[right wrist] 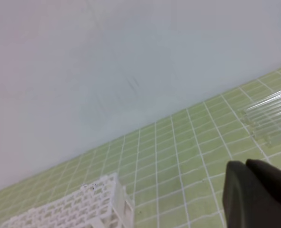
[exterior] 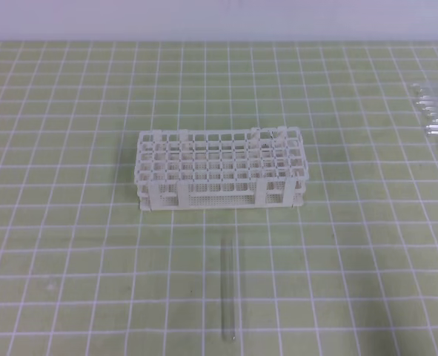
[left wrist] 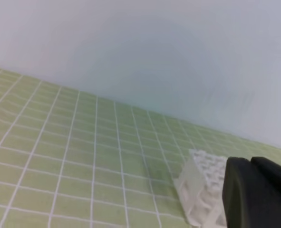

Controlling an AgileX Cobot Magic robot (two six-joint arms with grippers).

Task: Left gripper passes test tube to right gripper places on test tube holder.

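**Operator:** Since neither arm shows in the overhead view, I read both as parked off the counter (exterior: 55, 222). The test tube (exterior: 227, 293) lies flat at six o'clock from the test tube holder (exterior: 220, 169), well apart from it, untouched.

**Second:** And the jaws?

**Operator:** The left gripper (left wrist: 259, 194) is a dark block at the frame's four o'clock corner, jaws closed and empty. The right gripper (right wrist: 256, 197) matches it: closed, holding nothing.

**Second:** Those tubes at two o'clock?

**Operator:** Spare tubes (exterior: 435, 111), bunched near the edge, I judge as stock. The single tube sits nearer centre, probably so my left arm reaches it first.
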